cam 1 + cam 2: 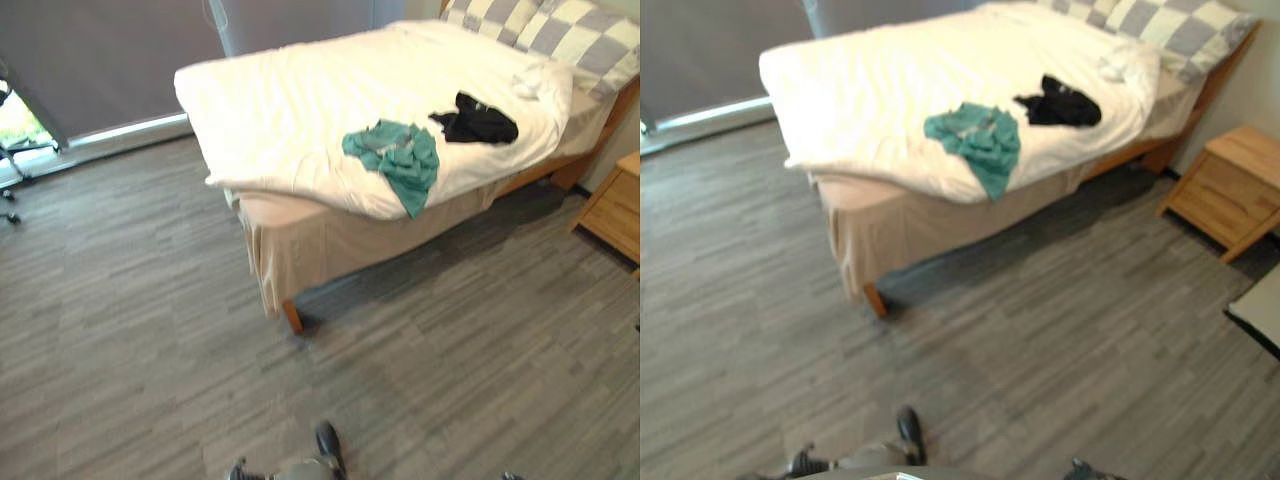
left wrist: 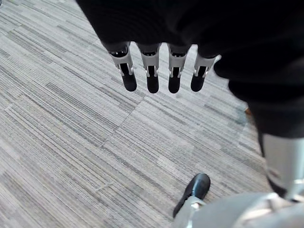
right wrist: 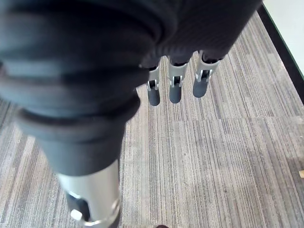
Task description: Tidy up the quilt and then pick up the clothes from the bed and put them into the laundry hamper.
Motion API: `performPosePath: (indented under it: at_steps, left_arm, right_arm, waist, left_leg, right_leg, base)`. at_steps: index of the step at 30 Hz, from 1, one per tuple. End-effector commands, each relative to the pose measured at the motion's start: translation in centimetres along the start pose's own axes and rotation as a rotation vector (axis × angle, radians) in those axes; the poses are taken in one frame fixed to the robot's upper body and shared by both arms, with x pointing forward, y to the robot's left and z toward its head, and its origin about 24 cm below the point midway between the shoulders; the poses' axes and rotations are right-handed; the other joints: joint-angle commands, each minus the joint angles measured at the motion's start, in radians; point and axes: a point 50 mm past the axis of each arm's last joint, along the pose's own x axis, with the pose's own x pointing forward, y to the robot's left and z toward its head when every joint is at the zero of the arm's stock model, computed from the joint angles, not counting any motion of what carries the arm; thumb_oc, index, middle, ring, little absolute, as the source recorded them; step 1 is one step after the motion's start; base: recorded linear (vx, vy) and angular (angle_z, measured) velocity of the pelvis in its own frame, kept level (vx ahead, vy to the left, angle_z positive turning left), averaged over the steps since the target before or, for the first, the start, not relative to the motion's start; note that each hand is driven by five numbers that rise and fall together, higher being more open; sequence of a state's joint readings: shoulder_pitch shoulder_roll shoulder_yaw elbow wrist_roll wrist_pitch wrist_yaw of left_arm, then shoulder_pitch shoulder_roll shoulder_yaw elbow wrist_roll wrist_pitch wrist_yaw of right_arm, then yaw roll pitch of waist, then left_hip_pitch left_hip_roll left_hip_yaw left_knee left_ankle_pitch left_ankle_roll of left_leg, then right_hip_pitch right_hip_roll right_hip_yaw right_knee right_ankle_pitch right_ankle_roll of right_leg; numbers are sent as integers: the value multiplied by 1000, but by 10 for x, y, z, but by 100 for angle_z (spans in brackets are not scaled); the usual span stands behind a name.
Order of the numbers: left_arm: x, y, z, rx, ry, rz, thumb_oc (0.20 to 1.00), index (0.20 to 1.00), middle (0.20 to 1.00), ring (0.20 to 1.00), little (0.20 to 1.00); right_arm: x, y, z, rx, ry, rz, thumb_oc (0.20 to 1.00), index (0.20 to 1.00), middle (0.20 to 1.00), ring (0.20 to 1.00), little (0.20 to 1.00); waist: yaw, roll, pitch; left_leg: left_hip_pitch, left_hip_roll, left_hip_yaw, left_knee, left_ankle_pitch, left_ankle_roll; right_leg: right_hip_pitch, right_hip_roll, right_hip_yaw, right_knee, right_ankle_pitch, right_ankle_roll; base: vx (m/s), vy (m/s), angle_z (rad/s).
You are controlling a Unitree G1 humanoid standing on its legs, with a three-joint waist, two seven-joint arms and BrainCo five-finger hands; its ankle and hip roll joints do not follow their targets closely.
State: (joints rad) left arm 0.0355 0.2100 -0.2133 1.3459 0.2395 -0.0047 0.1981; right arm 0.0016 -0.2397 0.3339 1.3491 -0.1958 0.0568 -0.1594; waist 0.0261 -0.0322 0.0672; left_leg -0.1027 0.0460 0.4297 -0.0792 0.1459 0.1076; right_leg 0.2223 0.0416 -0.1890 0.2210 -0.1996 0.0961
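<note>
A white quilt point(image 1: 330, 110) covers the bed point(image 1: 300, 240) in the upper middle of the eye views. A teal garment point(image 1: 395, 155) lies crumpled near the quilt's front edge, one end hanging over it. A black garment point(image 1: 477, 122) lies bunched to its right. A small white cloth point(image 1: 530, 80) sits by the checked pillows point(image 1: 545, 28). My left hand point(image 2: 152, 71) hangs over bare floor, fingers straight, holding nothing. My right hand point(image 3: 175, 83) also hangs over the floor with straight, empty fingers.
A wooden nightstand point(image 1: 1230, 185) stands right of the bed. Grey curtains point(image 1: 110, 60) hang behind the bed's far left, with a chair base point(image 1: 10, 190) by the window. Wood-look floor point(image 1: 150, 330) stretches between me and the bed. A dark-edged object point(image 1: 1262, 310) shows at the right border.
</note>
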Motion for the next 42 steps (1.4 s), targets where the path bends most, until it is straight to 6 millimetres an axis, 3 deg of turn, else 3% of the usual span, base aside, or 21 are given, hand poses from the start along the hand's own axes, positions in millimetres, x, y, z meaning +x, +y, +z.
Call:
performPosePath:
  at_steps: [1,4,6,9,10,12,14,16,18,20,24,27,29,30,31,33,34,35,36,38,42]
  left_arm:
    - [6,28,34,47,-96,53,1000,1000,1000,1000,1000]
    - [7,34,41,68,-114,57,1000,1000,1000,1000,1000]
    - [7,39,53,82,-155,67,1000,1000,1000,1000,1000]
    - [6,41,62,114,-186,78,1000,1000,1000,1000,1000]
    - [5,40,74,127,-230,81,1000,1000,1000,1000,1000]
    - [4,38,78,144,-253,71,1000,1000,1000,1000,1000]
    - [3,36,84,131,-271,71,1000,1000,1000,1000,1000]
    - [1,32,90,72,-291,85,1000,1000,1000,1000,1000]
    - [0,33,97,7,-309,102,1000,1000,1000,1000,1000]
    - [-1,32,95,-144,-308,145,1000,1000,1000,1000,1000]
    - [0,41,87,-331,-269,195,1000,1000,1000,1000,1000]
    - [-14,104,104,-866,-410,436,1000,1000,1000,1000,1000]
    - [-19,153,100,-960,-428,584,1000,1000,1000,1000,1000]
    - [-19,153,100,-960,-428,584,1000,1000,1000,1000,1000]
    - [-46,190,100,-978,-620,748,1000,1000,1000,1000,1000]
    - [-80,230,107,-856,-835,872,1000,1000,1000,1000,1000]
    - [-80,230,107,-856,-836,872,1000,1000,1000,1000,1000]
    - [-128,262,143,-616,-1031,1008,1000,1000,1000,1000,1000]
    - [-128,262,143,-615,-1031,1008,1000,1000,1000,1000,1000]
    - [-179,274,179,-190,-1209,1088,1000,1000,1000,1000,1000]
    - [-189,277,206,141,-1200,1118,1000,1000,1000,1000,1000]
  right_arm:
    - [0,-13,60,10,-184,-22,1000,1000,1000,1000,1000]
    - [-3,-13,76,54,-237,-14,1000,1000,1000,1000,1000]
    - [-4,-11,79,50,-251,-10,1000,1000,1000,1000,1000]
    - [-4,-11,77,30,-243,-7,1000,1000,1000,1000,1000]
    - [-3,-11,74,6,-227,1,1000,1000,1000,1000,1000]
    - [-2,-13,71,-37,-215,-1,1000,1000,1000,1000,1000]
    - [-1,-17,69,-39,-208,-3,1000,1000,1000,1000,1000]
    - [0,-23,64,-58,-186,-46,1000,1000,1000,1000,1000]
    - [1,-31,59,-38,-164,-81,1000,1000,1000,1000,1000]
    - [3,-31,47,-41,-124,-89,1000,1000,1000,1000,1000]
    - [3,-31,40,-77,-111,-88,1000,1000,1000,1000,1000]
    - [3,-29,31,-57,-90,-102,1000,1000,1000,1000,1000]
    - [3,-33,34,-60,-99,-110,1000,1000,1000,1000,1000]
    - [3,-33,34,-61,-99,-110,1000,1000,1000,1000,1000]
    - [3,-33,24,-58,-93,-109,1000,1000,1000,1000,1000]
    - [3,-37,13,-18,-63,-110,1000,1000,1000,1000,1000]
    - [3,-37,13,-18,-63,-109,1000,1000,1000,1000,1000]
    - [4,-45,20,12,-85,-130,1000,1000,1000,1000,1000]
    - [4,-45,20,12,-85,-130,1000,1000,1000,1000,1000]
    - [4,-52,26,29,-103,-136,1000,1000,1000,1000,1000]
    - [4,-49,34,0,-115,-114,1000,1000,1000,1000,1000]
  waist:
    - [-12,-23,117]
    - [-59,10,148]
    - [-81,14,150]
    - [-102,2,139]
    - [-126,-2,126]
    - [-123,3,120]
    - [-123,13,118]
    - [-95,-5,163]
    - [-71,-22,178]
    - [-45,-14,155]
    - [-27,19,136]
    - [-34,25,123]
    - [-42,20,95]
    - [-42,20,92]
    - [-31,14,90]
    - [-24,12,92]
    - [-24,12,90]
    - [-21,11,87]
    - [-21,11,85]
    - [-29,15,80]
    - [-53,25,71]
  left_leg:
    - [80,16,4,-8,-91,-110]
    - [172,47,-36,-8,-139,-113]
    - [211,45,-65,-8,-174,-129]
    - [255,29,-98,-8,-209,-143]
    - [308,32,-123,-8,-249,-167]
    - [351,37,-131,-8,-270,-171]
    - [355,52,-137,47,-241,-186]
    - [168,113,-180,458,-143,-220]
    - [76,116,-200,516,-129,-212]
    - [78,87,-184,322,-171,-198]
    - [112,75,-193,102,-134,-203]
    - [195,66,-194,-3,-110,-218]
    - [222,67,-176,-8,-131,-220]
    - [218,67,-175,-8,-130,-220]
    - [223,68,-180,-8,-134,-223]
    - [228,68,-179,-8,-140,-226]
    - [225,68,-178,-8,-138,-226]
    - [229,68,-179,-8,-148,-226]
    - [225,68,-178,-8,-146,-226]
    - [229,69,-173,-8,-161,-227]
    - [234,68,-154,-8,-168,-226]
  right_leg:
    - [-121,-118,91,215,220,132]
    - [-306,-148,81,351,213,106]
    - [-324,-159,64,195,137,71]
    - [-315,-153,85,-62,157,65]
    - [-356,-159,142,-226,211,84]
    - [-359,-160,144,-250,215,81]
    - [-337,-143,142,-244,217,68]
    - [-256,-144,109,-257,216,6]
    - [-211,-158,79,-290,200,-13]
    - [-172,-166,61,-308,169,10]
    - [-147,-152,50,-308,143,25]
    - [-113,-152,19,-306,149,22]
    - [-94,-153,29,-308,146,26]
    - [-98,-152,29,-308,148,26]
    - [-98,-160,30,-308,155,35]
    - [-94,-167,27,-308,154,42]
    - [-98,-166,27,-308,156,41]
    - [-95,-173,22,-308,153,49]
    - [-99,-172,23,-308,155,48]
    - [-99,-177,24,-308,152,60]
    - [-111,-182,35,-308,160,69]
  base:
    - [278,68,18]
    - [618,82,57]
    - [527,-71,50]
    - [517,-169,45]
    - [534,-209,35]
    - [590,-242,44]
    - [382,-243,25]
    - [253,-348,26]
    - [165,-157,46]
    - [306,45,17]
    - [236,87,0]
    - [197,97,-3]
    - [183,59,5]
    - [142,27,26]
    - [87,6,4]
    - [87,15,-27]
    - [87,11,8]
    - [42,-3,28]
    - [88,-9,29]
    - [67,-6,40]
    - [42,22,3]
